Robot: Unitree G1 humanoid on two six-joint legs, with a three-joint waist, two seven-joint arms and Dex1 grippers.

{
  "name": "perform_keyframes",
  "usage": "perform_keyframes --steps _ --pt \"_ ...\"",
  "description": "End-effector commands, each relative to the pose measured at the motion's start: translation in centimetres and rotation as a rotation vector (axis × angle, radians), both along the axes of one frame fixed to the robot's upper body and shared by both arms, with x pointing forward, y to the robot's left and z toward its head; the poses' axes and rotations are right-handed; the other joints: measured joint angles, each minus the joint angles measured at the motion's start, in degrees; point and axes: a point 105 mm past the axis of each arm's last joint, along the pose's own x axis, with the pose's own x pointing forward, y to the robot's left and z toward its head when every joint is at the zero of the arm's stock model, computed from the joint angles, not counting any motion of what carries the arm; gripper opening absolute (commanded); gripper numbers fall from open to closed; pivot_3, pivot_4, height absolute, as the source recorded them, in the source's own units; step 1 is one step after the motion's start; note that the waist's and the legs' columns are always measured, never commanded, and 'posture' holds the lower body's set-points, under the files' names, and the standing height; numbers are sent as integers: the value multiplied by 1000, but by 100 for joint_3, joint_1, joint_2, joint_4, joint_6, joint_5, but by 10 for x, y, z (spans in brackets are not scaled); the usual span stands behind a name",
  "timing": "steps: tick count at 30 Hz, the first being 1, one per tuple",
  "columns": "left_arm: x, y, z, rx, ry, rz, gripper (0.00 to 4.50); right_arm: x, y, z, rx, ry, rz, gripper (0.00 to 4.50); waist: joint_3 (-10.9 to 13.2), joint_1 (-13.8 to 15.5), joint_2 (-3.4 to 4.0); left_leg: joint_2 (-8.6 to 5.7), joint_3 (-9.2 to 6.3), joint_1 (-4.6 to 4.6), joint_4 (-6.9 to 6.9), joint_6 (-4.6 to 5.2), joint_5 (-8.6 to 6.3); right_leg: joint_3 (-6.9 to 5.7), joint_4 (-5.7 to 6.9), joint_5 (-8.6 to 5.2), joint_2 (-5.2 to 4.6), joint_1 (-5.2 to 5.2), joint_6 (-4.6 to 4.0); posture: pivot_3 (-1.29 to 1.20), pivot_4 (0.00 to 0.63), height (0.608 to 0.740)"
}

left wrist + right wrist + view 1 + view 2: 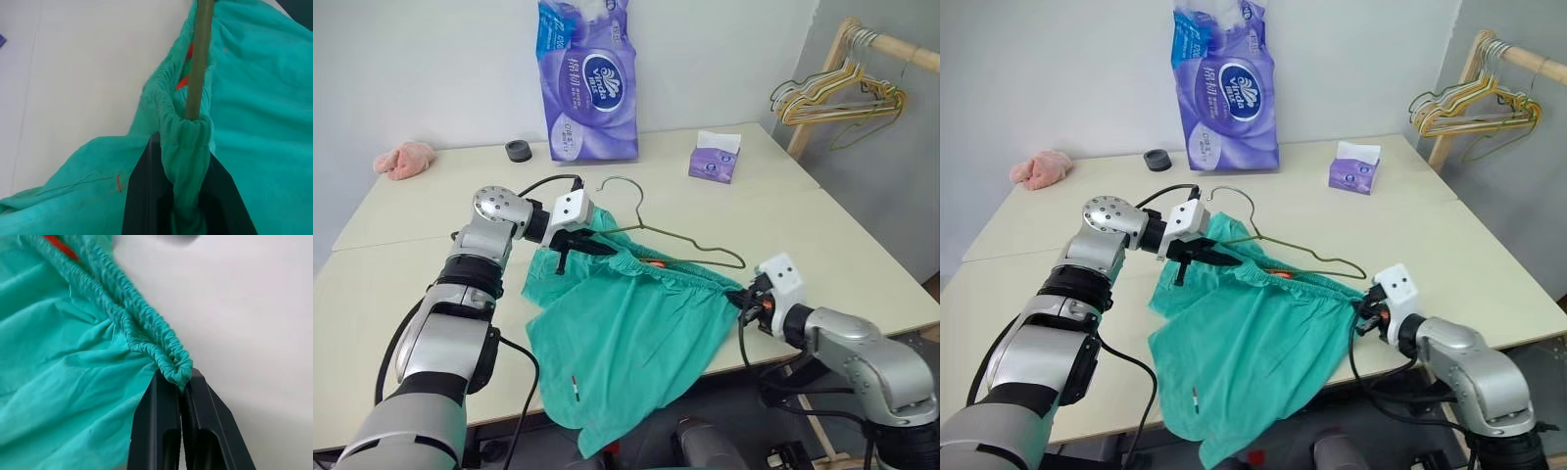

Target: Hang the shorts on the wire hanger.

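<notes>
From the head views, shorts (626,333) stretched by the waistband across the bench (862,255) front edge, legs flopping off, wire hanger (690,245) tucked in, hook pointing away; left wrist: left gripper (188,196) jaws clamped on waistband beside hanger wire; right wrist: right gripper (182,401) jaws pinching the other waistband end, soft, light stuff.

Matt teal cloth shorts (626,333), thin wire hanger (690,240), glossy plastic tissue pack (587,83), smooth tabletop (822,235)
</notes>
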Motion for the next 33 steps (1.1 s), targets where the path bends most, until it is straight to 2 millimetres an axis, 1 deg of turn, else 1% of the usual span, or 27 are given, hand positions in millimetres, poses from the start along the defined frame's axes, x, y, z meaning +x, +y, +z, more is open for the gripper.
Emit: perform_keyframes --steps 1,7,11,16,19,23,26,28,31,33 --pt "-1 16 9 41 -44 4 0 -1 -17 23 -20 -57 -19 17 0 -2 -1 0 0 0 0 0 0 1 0 0 0 0 0 -255 55 740" --pt "1 15 8 58 -55 3 0 -7 -15 32 -17 -46 23 17 0 0 -1 0 1 -1 0 0 0 1 -1 -1 0 1 1 -262 59 740" --pt "6 14 7 51 -63 27 0 -14 -9 37 -31 -41 87 17 0 -1 -1 0 1 -1 0 1 0 1 -1 -1 0 1 1 -264 61 740" --pt "6 15 -2 85 -76 29 0 -24 2 56 -68 -66 195 17 1 -3 -1 0 2 -1 0 1 0 2 -2 -2 1 1 2 -267 63 740" --pt "5 15 -3 83 -72 22 0 -23 3 67 -87 -82 216 17 2 0 -2 1 -1 -3 0 1 0 0 -3 -2 1 1 2 -271 64 740" --pt "5 12 -3 77 -76 22 0 -21 2 75 -131 -95 243 17 2 3 -1 1 0 -4 1 1 0 -1 -4 -2 0 1 2 -274 63 740" --pt "6 5 -3 59 -84 16 0 -19 20 88 -144 -133 320 17 2 -9 0 1 2 -3 0 1 0 2 -3 -2 0 0 2 -280 63 740" --pt "6 1 -4 52 -84 9 0 -16 30 94 -151 -149 354 17 3 -25 0 5 1 -1 -1 1 0 2 -4 -2 -2 0 2 -285 61 740" --pt "4 -10 -7 27 -83 -8 0 -11 45 97 -181 -160 407 17 3 -60 1 10 0 -3 -5 1 0 1 -6 -2 -6 -3 1 -287 60 740" --pt "3 -13 -8 17 -78 -13 0 -10 51 97 -198 -160 427 17 3 -64 1 10 -6 -7 -4 1 0 2 -7 -2 -14 -3 1 -287 60 740"
